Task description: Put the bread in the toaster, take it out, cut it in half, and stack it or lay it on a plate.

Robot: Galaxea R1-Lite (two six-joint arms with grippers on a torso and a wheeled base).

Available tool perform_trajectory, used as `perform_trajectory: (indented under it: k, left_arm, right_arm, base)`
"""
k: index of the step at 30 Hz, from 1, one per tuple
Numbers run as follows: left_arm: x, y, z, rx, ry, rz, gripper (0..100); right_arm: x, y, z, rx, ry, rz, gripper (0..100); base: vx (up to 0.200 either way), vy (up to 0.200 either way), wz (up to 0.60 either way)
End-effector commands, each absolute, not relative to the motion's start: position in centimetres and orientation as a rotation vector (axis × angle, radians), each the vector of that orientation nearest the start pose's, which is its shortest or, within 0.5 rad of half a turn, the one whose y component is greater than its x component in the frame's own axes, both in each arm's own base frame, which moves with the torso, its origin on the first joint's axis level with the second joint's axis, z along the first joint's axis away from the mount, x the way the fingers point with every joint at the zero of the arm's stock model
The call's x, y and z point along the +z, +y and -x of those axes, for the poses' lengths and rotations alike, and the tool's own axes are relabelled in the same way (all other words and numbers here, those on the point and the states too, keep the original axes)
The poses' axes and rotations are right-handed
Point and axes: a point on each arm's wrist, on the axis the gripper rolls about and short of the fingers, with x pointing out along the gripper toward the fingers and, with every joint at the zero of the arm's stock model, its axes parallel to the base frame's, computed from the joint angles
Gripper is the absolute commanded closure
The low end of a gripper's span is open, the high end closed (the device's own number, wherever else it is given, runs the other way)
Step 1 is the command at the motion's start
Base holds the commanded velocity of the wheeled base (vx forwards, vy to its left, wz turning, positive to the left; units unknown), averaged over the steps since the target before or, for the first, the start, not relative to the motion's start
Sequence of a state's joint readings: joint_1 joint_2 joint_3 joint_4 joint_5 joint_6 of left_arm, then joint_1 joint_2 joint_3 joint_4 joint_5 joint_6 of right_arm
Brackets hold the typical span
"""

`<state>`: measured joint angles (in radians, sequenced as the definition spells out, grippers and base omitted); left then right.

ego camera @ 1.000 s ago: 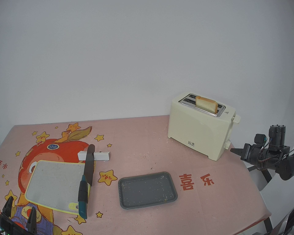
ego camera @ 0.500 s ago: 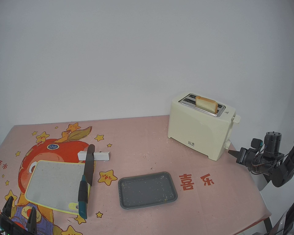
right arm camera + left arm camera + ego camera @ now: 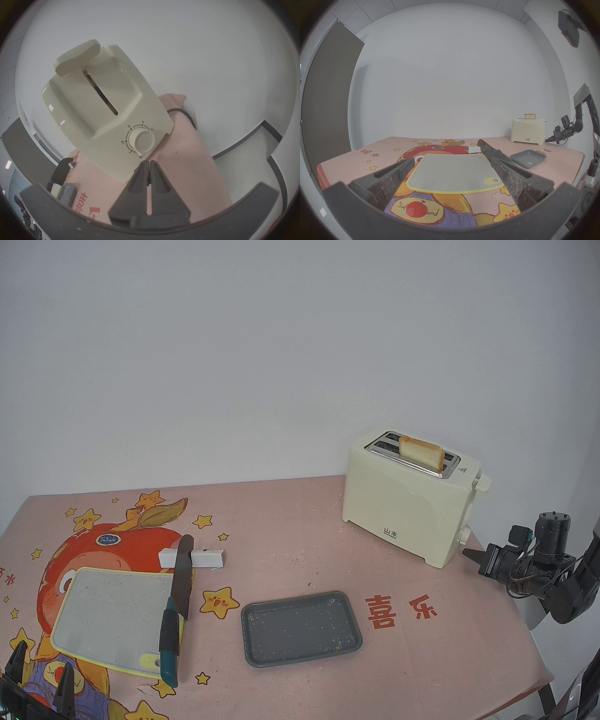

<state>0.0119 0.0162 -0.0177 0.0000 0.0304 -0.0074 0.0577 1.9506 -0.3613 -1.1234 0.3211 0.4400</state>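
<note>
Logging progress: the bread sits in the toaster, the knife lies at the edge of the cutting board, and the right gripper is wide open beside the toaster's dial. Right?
Not quite: the right gripper is shut, as the right wrist view shows. The bread sits in the toaster, the knife lies at the edge of the cutting board, and the gripper is beside the dial.

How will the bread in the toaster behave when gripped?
Probably light and soft: the bread is a thick pale slice, so squeezing may dent it. Likely crumbly, judging by crumbs on the grey tray. It stands upright in the toaster slot, so likely lifts straight out.
</note>
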Motion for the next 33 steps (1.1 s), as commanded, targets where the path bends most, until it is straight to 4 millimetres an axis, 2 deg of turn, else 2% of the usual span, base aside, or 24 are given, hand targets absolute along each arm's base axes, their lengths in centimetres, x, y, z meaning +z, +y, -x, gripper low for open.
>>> perform_trajectory:
  k: [1, 33]
  left_arm:
    - [7.57, 0.04, 2.21, 0.043, 0.009, 0.008, 0]
    - [7.57, 0.05, 2.21, 0.045, 0.009, 0.008, 0]
  right_arm:
    - [5.56, 2.30, -27.26, 0.263, 0.545, -0.489, 100]
    - [5.48, 2.71, -27.45, 0.266, 0.545, -0.484, 100]
  base:
    - [0.000, 0.000, 0.00]
    - [0.000, 0.000, 0.00]
